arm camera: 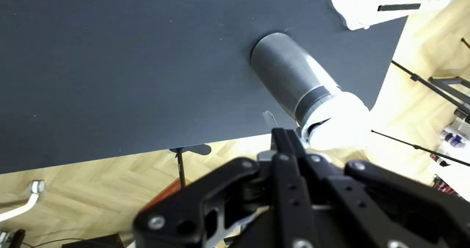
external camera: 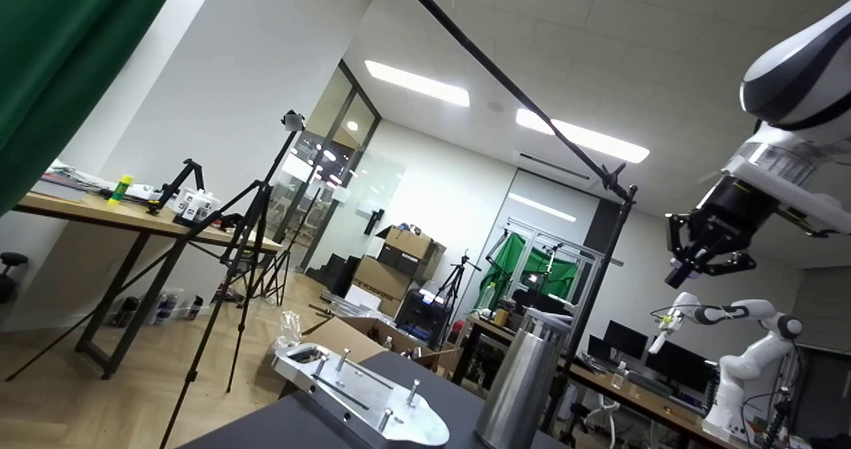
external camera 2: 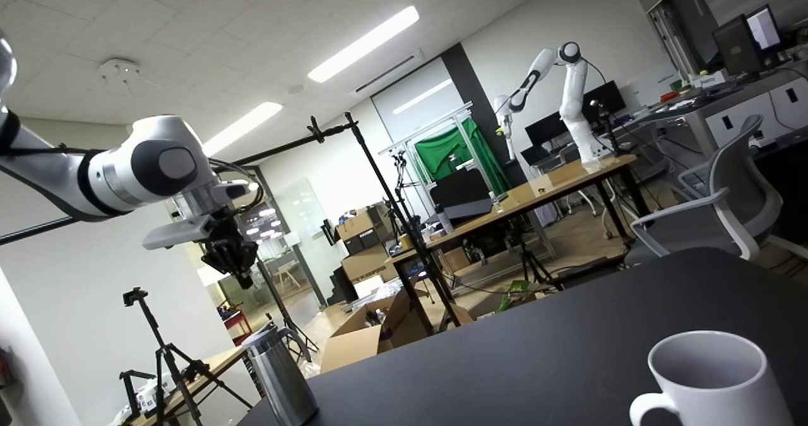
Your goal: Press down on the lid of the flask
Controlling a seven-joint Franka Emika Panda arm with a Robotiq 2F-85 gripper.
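The flask is a tall, straight-sided silver-grey metal cylinder [external camera: 522, 392]. It stands upright on the dark table and shows in both exterior views [external camera 2: 284, 378] and in the wrist view [arm camera: 290, 68]. Its lid [external camera: 550, 318] forms the top and also shows in an exterior view [external camera 2: 261, 336]. In the wrist view the lid [arm camera: 339, 121] is washed out by glare. My gripper [arm camera: 288, 132] is shut with its fingertips together and nothing between them. In both exterior views the gripper [external camera: 677, 275] hangs higher than the lid, pointing down and apart from it [external camera 2: 244, 279].
A flat white-and-grey device [external camera: 379, 396] with upright pins lies on the table near the flask; part of it shows in the wrist view [arm camera: 389, 5]. A white mug [external camera 2: 710, 375] stands on the dark table [external camera 2: 505, 369]. A black stand pole [external camera: 598, 289] rises behind the flask.
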